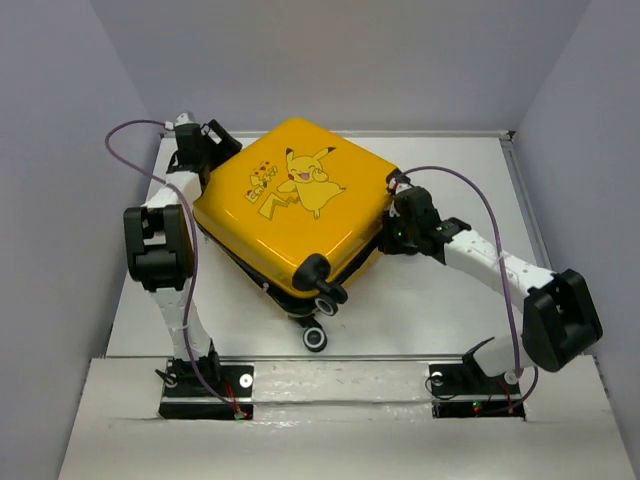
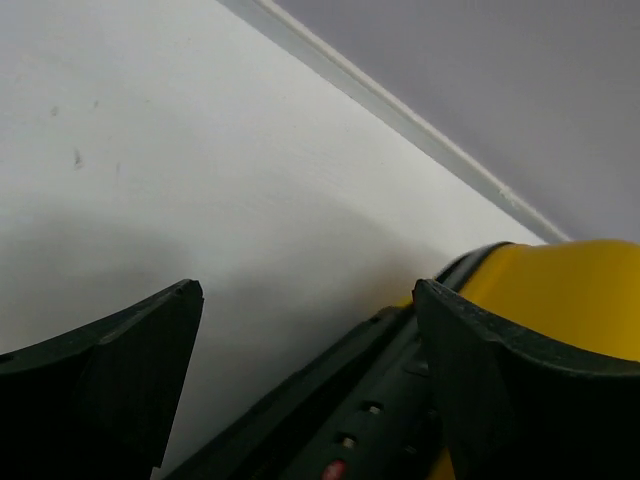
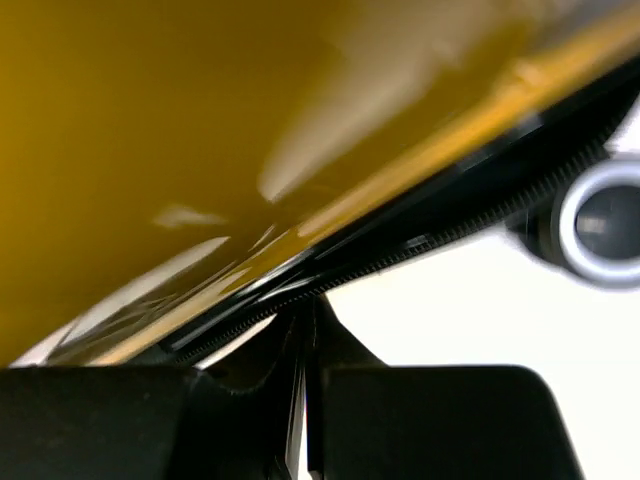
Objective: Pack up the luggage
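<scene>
1. Yellow and glossy, the luggage [image 1: 300, 200] lies flat near the middle of the white bench [image 1: 450, 300], turned so that one corner points toward the arm bases.
2. Its lid faces up and shows the Pikachu cartoon [image 1: 310, 180]. The lid is down over the base, with a dark seam along the near-left edge.
3. Two black wheels with pale rims [image 1: 316, 338] stick out at the near corner.
4. The left claw [image 1: 205, 140] is at the far-left corner of the luggage. In the left wrist view its fingers [image 2: 120, 370] are spread wide apart with bare bench between them. The right-hand finger sits just beside the yellow shell and its black rim [image 2: 350, 400].
5. The right claw [image 1: 395, 215] is against the right edge of the luggage. In the right wrist view its fingers [image 3: 420, 420] are pressed together with only a thin slit between them, right under the black zip seam [image 3: 420, 240]. Whether anything is pinched between them I cannot tell.
6. One wheel [image 3: 598, 222] shows blurred at the right of that same view.
</scene>
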Controlling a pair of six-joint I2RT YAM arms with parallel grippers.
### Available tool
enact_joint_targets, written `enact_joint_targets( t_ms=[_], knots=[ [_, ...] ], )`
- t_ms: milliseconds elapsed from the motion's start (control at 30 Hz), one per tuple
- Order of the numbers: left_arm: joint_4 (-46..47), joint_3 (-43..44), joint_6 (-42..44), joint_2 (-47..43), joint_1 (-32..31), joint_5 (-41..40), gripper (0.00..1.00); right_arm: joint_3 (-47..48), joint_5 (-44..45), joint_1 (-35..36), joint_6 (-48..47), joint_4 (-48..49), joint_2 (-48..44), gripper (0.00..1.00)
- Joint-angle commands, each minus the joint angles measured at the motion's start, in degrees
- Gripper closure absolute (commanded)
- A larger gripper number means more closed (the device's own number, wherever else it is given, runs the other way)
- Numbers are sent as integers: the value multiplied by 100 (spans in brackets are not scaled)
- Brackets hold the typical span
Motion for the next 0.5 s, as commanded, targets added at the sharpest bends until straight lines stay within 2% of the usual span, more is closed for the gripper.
enact_joint_targets(
  t_ms=[0,67,167,200,267,300,367,400,433,467],
  knots=[
    [489,-2136,-122,-1734,-784,966,1,1061,-523,-296,-27,2153,888,93],
    [535,-2711,-139,-2176,-872,755,1,1710,-928,-297,-124,2153,1215,93],
    [771,-4132,-192,-3360,-986,518,1,2709,-1832,-349,-98,2127,2082,93],
    [772,-4138,-192,-3365,-1004,499,1,3019,-2034,-349,-54,2101,2085,93],
    [711,-4795,-175,-4083,-1048,369,1,3809,-2571,-349,8,1925,2768,93],
    [615,-5128,-157,-4573,-1083,333,1,4770,-2721,-349,112,1490,3328,93],
    [343,-5419,-79,-5267,-1136,140,1,5917,-3169,-349,271,837,3945,91],
    [254,-5473,-52,-5472,-1154,122,1,6462,-3283,-402,376,687,4244,89],
    [149,-5509,-43,-5648,-1162,104,1,7442,-3372,-481,508,555,4752,76],
    [70,-5509,-34,-5806,-1171,112,1,7878,-3399,-542,779,327,4966,66]
  ],
)
